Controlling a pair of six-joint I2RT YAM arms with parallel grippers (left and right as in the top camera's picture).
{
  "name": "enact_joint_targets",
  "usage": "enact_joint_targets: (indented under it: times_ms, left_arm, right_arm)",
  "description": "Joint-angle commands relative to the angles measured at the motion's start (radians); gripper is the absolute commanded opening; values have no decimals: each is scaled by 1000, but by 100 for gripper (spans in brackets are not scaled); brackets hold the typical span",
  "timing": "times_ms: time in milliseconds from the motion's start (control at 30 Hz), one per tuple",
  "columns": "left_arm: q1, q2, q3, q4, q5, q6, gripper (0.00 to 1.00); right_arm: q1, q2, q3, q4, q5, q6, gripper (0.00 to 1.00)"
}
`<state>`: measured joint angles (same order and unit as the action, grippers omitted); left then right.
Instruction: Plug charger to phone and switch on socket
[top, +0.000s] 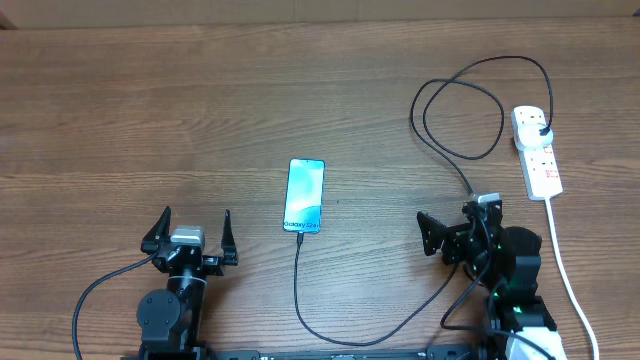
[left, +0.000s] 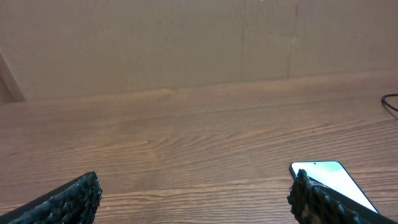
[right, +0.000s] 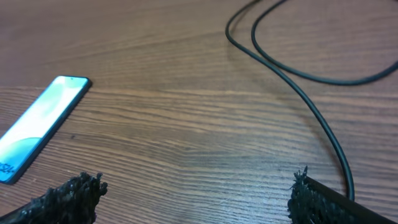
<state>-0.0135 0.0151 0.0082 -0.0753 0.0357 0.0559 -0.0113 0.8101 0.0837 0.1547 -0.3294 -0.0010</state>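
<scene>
The phone (top: 305, 195) lies mid-table with its screen lit teal; it also shows in the left wrist view (left: 336, 180) and the right wrist view (right: 40, 121). The charger cable (top: 297, 290) runs from the phone's near edge, loops along the front and back up to its black plug (top: 541, 128) in the white socket strip (top: 537, 150) at the far right. The cable also shows in the right wrist view (right: 311, 106). My left gripper (top: 190, 232) is open and empty, left of the phone. My right gripper (top: 455, 228) is open and empty, right of the phone.
The socket's thick white cord (top: 565, 270) runs down the right side past my right arm. A wooden wall stands behind the table (left: 186, 43).
</scene>
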Motion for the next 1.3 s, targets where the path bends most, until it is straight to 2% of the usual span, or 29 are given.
enact_joint_targets:
  times_ms: [0, 367, 900, 1267]
  left_arm:
    - [-6, -11, -3, -1, -2, 16, 100]
    - [-6, -11, -4, -1, -2, 15, 100]
    - [-6, -11, -4, -1, -2, 15, 99]
    - [-6, -11, -3, -1, -2, 15, 100]
  right_arm:
    - [6, -58, -29, 8, -19, -8, 100]
    - [6, -211, -51, -47, -55, -8, 100]
    - [7, -507, -52, -265, -55, -34, 100]
    - [19, -539, -52, -265, -53, -34, 100]
